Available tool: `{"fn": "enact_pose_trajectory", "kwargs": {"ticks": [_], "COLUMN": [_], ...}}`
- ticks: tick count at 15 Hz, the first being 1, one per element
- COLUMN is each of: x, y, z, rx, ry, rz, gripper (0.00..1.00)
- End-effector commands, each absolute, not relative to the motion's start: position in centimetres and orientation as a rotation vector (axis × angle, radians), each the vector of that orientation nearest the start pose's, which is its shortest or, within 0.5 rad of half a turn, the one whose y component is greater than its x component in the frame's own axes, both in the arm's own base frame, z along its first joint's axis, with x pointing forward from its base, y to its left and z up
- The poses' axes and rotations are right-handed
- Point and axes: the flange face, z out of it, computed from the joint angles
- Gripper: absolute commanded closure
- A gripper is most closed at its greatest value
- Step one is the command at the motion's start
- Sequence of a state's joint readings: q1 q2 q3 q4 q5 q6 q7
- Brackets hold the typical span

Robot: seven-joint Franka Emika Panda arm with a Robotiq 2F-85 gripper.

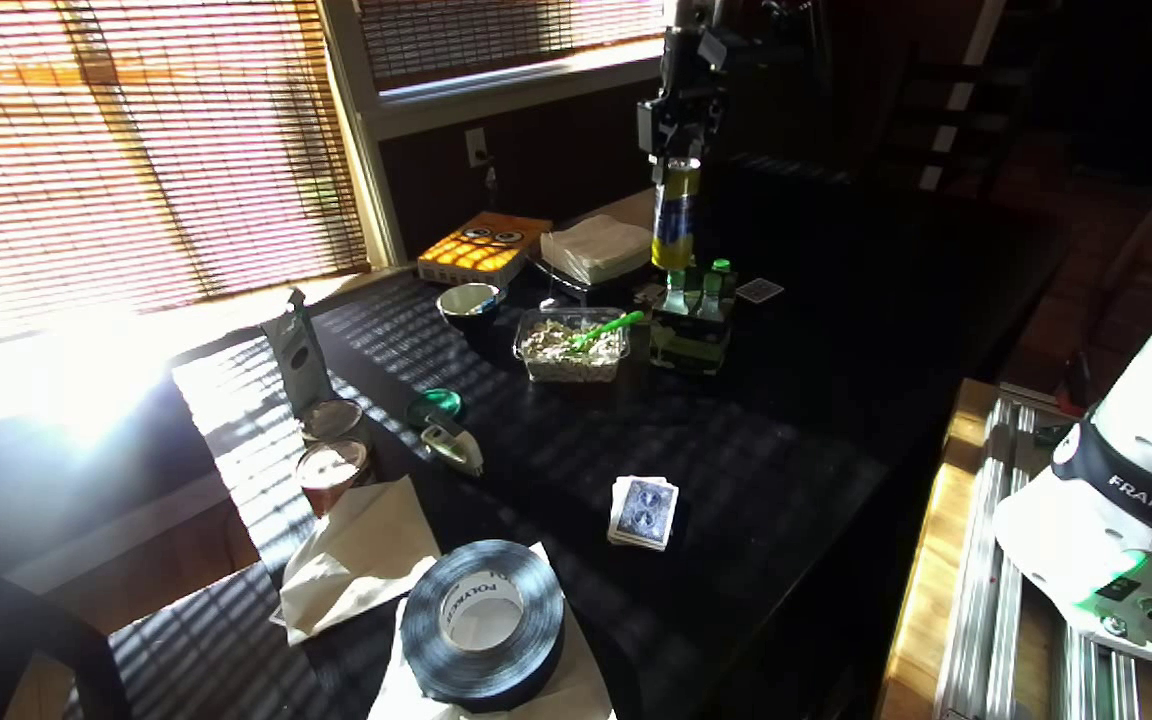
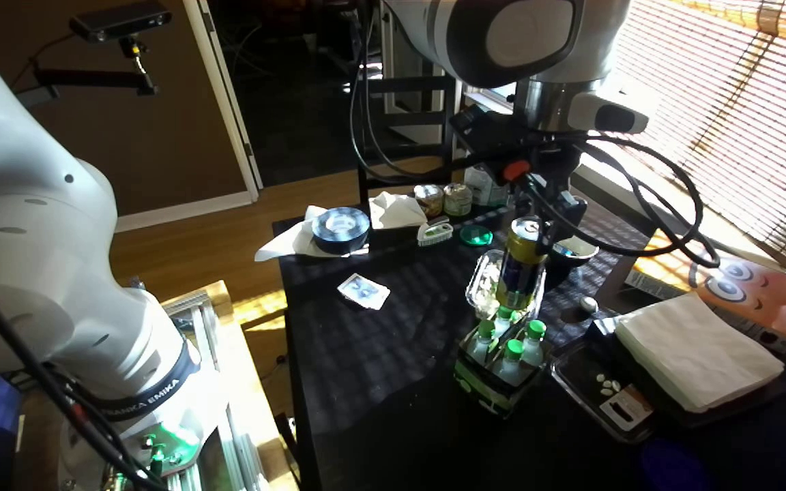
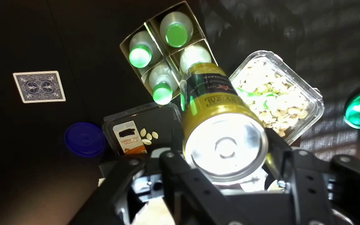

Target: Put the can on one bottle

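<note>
Shiny metal can (image 3: 222, 118), glossy clear-plastic tub (image 3: 317, 107), matt, papery napkins (image 2: 700, 348).

a home dining area, shown by woven blinds (image 1: 206, 150), wooden floor (image 2: 188, 249), dark chair (image 2: 420, 84) and table (image 1: 786, 450).

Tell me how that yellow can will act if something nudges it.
The can would probably tip once released, being tall and wider than the bottle cap under it. Its shiny, smooth-looking side might slip in the gripper. Being round, it could roll if it fell on the table.
</note>
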State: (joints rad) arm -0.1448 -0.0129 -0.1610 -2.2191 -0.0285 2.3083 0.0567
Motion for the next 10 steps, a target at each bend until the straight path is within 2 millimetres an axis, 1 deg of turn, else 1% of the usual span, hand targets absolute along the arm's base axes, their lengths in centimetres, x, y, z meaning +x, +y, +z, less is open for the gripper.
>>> {"fn": "enact_pose_trajectory", "kwargs": {"ticks": [1,4,5,10], "x": [50.97,50.96,50.96,50.79], "y": [-16.18,-16.18,-16.18,-16.26], "z": [39.11,39.08,39.08,38.77], "rx": [-3.123,-3.123,-3.123,-3.128], "ry": [0.543,0.543,0.543,0.566], "rz": [-0.153,-0.152,-0.152,-0.154], "gripper": [0.37,0.37,0.62,0.62]}}
